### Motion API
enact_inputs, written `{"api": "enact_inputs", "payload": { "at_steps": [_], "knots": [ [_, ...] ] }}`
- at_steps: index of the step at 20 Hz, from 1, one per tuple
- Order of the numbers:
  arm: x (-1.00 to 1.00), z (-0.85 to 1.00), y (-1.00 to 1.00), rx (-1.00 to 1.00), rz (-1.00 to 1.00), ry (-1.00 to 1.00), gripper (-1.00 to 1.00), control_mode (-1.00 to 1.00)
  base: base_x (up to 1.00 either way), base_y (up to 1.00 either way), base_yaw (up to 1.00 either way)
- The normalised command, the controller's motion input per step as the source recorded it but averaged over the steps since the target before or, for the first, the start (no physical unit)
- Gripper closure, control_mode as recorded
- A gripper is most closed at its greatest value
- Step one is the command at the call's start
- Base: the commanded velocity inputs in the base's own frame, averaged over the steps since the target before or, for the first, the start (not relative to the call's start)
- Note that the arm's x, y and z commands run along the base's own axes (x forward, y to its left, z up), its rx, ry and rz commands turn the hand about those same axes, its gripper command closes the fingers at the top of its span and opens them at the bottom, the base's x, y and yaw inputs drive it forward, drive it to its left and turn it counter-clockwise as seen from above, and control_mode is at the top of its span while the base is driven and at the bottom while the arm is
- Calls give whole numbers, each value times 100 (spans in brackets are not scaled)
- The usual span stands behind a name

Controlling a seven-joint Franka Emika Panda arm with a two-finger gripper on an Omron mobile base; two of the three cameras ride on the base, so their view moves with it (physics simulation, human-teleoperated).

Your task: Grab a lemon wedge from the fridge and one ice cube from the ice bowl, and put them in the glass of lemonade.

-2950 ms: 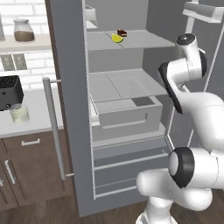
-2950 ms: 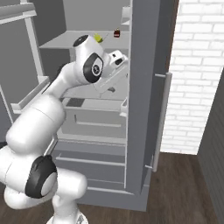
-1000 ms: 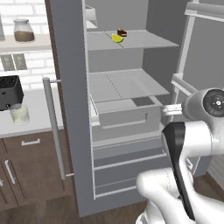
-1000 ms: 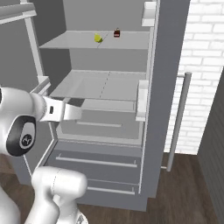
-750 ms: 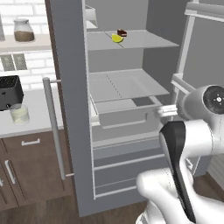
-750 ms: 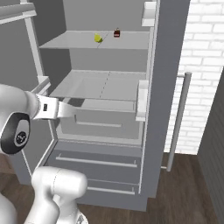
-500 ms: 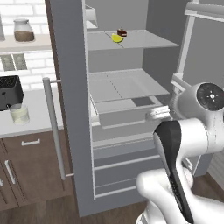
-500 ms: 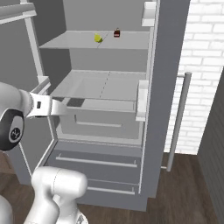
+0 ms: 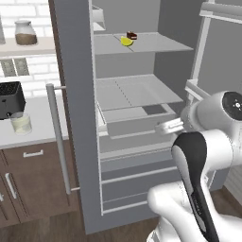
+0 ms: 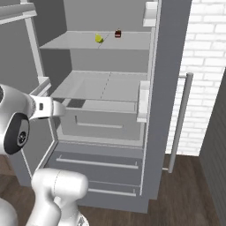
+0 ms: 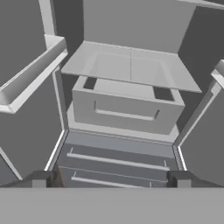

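we have the fridge [image 9: 75,118] open in front of us, both doors swung wide, and the lemon wedge [image 9: 126,41] sits on the upper shelf [image 9: 156,43], just beside a small dark red-brown block [image 9: 132,35]. our gripper [image 11: 112,177] is spread fully wide and holds nothing; it hangs low, in front of the pulled-out crisper drawer [image 11: 124,109], well below the wedge. from the hand view we look across that drawer and the two lower drawers, with the fingertips [image 11: 39,179] far apart at the bottom. to do this step well, we judge we should lift the hand up to the upper shelf, then go in level over it. we should line up on the yellow piece, not the dark block a little gap to the right of it, and close gently, since so small a wedge could slip or be knocked back. the glass of lemonade [image 9: 21,123] waits on the counter [image 9: 33,134] to the left.
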Motion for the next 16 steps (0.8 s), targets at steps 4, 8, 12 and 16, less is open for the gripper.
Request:
{"api": "enact_inputs", "payload": {
  "at_steps": [4,8,12,16],
  "knots": [
    [0,0,-14,0,2,0,-100,-100,0,0,0],
    [0,0,-36,0,-1,-5,-100,-100,0,0,0],
    [0,0,-18,0,-1,-4,-100,-100,0,0,0],
    [0,0,0,0,0,0,-100,-100,0,0,0]
  ]
}}
